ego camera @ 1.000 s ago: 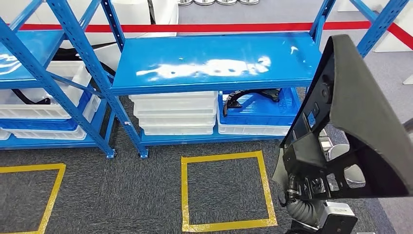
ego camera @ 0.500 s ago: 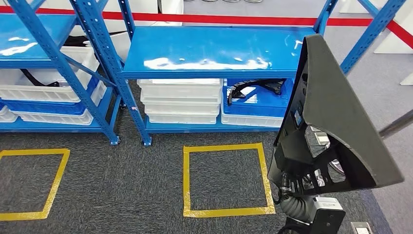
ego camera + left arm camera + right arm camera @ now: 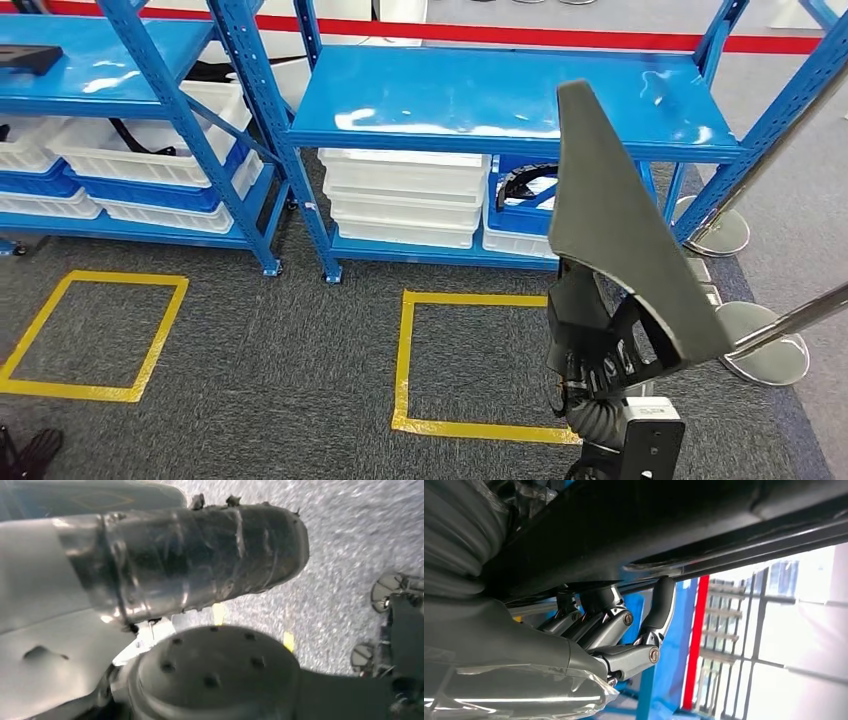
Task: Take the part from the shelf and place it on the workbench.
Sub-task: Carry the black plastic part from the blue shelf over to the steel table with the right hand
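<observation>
One right hand (image 3: 614, 630) is gripping the large dark part (image 3: 620, 240), its fingers (image 3: 659, 605) curling up against the part's underside in the right wrist view. In the head view the part is standing upright above the grey carpet (image 3: 280, 370), in front of the blue shelf (image 3: 500, 100) and beside the yellow taped square (image 3: 470, 365). How the left hand (image 3: 190, 565) is lying, I cannot tell.

Bright, even overhead light puts white glare on the blue shelf (image 3: 500, 100). The left wrist view is blurred. In the right wrist view, the windows (image 3: 794, 630) are blown out white.
</observation>
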You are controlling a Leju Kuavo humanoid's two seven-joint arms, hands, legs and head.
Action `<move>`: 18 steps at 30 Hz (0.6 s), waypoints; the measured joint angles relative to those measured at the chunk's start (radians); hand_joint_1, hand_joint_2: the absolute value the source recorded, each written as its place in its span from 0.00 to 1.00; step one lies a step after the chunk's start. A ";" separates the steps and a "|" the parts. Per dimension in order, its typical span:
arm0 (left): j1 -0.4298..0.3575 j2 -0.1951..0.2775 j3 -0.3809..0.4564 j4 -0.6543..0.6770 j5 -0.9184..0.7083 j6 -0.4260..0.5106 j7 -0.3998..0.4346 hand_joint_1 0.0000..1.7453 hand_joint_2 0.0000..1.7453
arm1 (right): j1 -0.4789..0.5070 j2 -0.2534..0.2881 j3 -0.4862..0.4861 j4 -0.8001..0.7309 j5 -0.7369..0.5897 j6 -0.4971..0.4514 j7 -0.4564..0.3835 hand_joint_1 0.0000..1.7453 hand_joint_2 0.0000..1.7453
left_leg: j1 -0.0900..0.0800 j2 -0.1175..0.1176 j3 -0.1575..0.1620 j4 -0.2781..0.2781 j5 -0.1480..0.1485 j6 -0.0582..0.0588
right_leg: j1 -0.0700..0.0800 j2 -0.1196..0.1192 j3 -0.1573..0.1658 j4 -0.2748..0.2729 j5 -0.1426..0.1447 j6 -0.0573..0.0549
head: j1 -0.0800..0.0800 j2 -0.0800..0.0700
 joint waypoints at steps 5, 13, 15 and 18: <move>-0.001 0.007 -0.003 -0.003 -0.009 0.002 0.011 0.00 0.00 | -0.019 -0.004 0.038 0.014 0.019 0.000 0.016 1.00 1.00 | -0.002 0.032 -0.057 0.170 -0.061 0.004 | 0.015 -0.062 -0.009 0.003 0.004 -0.008 | -0.001 0.000; -0.016 0.011 -0.008 -0.011 -0.024 0.009 0.028 0.00 0.00 | -0.084 -0.021 0.127 0.028 0.036 0.000 0.037 1.00 1.00 | -0.022 0.073 0.079 -0.103 0.040 0.050 | 0.028 -0.118 -0.020 0.022 -0.004 0.015 | -0.001 0.000; -0.017 0.008 -0.009 -0.011 -0.029 0.011 0.033 0.00 0.00 | -0.103 -0.026 0.150 0.031 0.038 0.001 0.042 1.00 1.00 | -0.016 0.054 0.074 -0.107 0.050 0.059 | 0.023 -0.064 -0.053 0.097 -0.055 0.029 | 0.001 0.000; -0.026 0.005 -0.012 -0.014 -0.035 0.012 0.042 0.00 0.00 | -0.123 -0.032 0.187 0.039 0.039 0.004 0.051 1.00 1.00 | -0.014 0.022 0.060 -0.107 0.061 0.063 | 0.015 -0.016 -0.141 0.295 -0.147 0.040 | 0.002 0.000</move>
